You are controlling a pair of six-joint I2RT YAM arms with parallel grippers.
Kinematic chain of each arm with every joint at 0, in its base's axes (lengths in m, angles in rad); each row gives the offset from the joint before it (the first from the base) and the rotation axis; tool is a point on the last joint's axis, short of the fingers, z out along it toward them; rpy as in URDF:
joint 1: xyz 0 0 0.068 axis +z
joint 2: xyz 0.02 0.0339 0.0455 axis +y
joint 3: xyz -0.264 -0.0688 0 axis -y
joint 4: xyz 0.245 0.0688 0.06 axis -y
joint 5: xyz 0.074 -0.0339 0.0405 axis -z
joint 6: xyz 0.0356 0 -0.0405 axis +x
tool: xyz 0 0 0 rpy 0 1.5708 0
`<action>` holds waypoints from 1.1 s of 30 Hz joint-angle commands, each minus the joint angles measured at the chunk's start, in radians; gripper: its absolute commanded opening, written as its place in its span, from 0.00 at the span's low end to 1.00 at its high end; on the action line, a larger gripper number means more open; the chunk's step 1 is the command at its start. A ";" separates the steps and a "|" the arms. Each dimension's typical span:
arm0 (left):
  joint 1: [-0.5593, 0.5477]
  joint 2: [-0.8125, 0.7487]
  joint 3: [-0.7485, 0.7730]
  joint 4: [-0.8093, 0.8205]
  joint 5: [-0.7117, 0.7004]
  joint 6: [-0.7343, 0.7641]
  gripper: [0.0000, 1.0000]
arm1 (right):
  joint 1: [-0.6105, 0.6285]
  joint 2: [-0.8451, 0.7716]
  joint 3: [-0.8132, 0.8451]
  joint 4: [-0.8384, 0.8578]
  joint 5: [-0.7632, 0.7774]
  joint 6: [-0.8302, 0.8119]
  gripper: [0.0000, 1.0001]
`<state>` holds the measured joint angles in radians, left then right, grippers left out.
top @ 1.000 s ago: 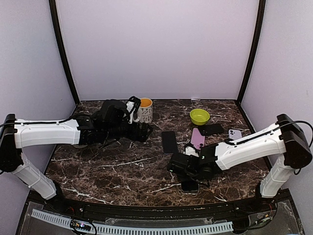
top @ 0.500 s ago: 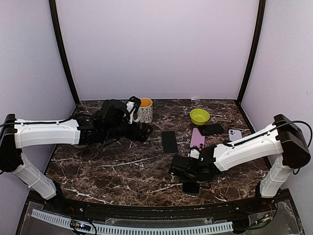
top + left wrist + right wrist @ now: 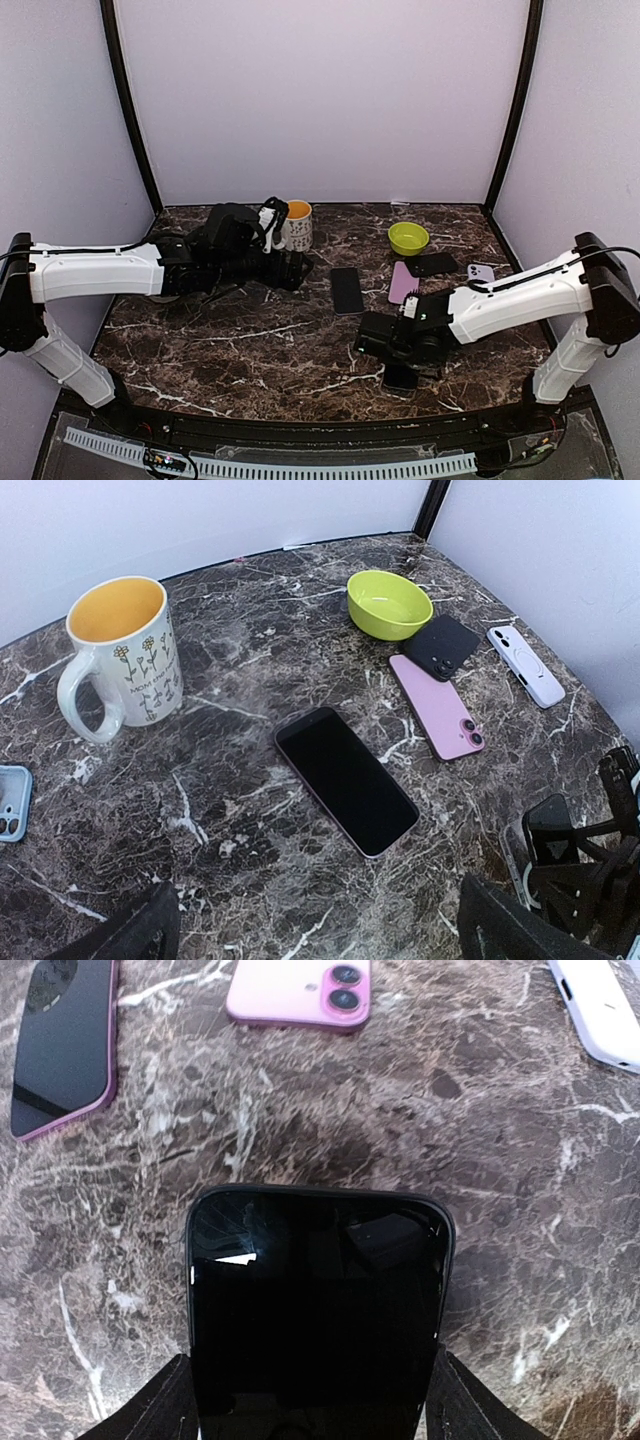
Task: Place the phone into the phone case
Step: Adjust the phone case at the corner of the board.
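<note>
My right gripper (image 3: 312,1392) is shut on a black-screened phone (image 3: 315,1310), one finger on each long side, low over the marble table (image 3: 500,1160). From above, the right gripper (image 3: 398,362) is at the near centre-right with the phone (image 3: 400,378) sticking out toward the front edge. In the left wrist view the phone (image 3: 548,825) is tilted, and the thin clear rim of a phone case (image 3: 512,852) lies beside it. I cannot tell whether the phone sits in that case. My left gripper (image 3: 320,930) is open and empty, hovering near the mug (image 3: 296,225).
A second black phone (image 3: 347,780) lies face up mid-table. A pink phone (image 3: 437,707), a black case (image 3: 440,646) and a white one (image 3: 527,665) lie by the green bowl (image 3: 389,604). A blue case (image 3: 10,802) lies at the far left.
The right gripper has shifted a little to the right with the phone, covering a little more of the pink phone. The left arm has not moved.
</note>
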<state>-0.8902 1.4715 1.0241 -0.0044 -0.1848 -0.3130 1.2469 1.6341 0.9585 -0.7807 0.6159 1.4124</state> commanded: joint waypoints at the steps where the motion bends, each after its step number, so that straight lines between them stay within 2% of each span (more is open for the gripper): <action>1: -0.002 0.005 -0.004 -0.011 0.048 0.025 0.98 | -0.018 -0.094 -0.028 -0.040 0.047 0.040 0.19; 5: -0.003 0.040 0.019 -0.029 0.120 0.035 0.94 | -0.075 -0.186 -0.081 -0.036 0.034 -0.005 0.19; 8: -0.003 0.062 0.038 -0.039 0.170 0.037 0.92 | -0.149 -0.238 -0.144 0.008 -0.036 -0.074 0.19; 16: -0.031 0.188 0.139 -0.110 0.460 0.100 0.80 | -0.300 -0.320 -0.248 -0.006 -0.123 -0.208 0.19; 21: -0.067 0.255 0.189 -0.193 0.468 0.128 0.80 | -0.346 -0.293 -0.274 0.018 -0.156 -0.289 0.18; 33: -0.069 0.260 0.201 -0.209 0.450 0.134 0.80 | -0.346 -0.091 -0.162 0.072 -0.239 -0.400 0.16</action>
<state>-0.9611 1.7409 1.1957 -0.1829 0.2584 -0.1947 0.9028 1.5040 0.7612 -0.7547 0.4179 1.0645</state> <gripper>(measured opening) 0.799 0.722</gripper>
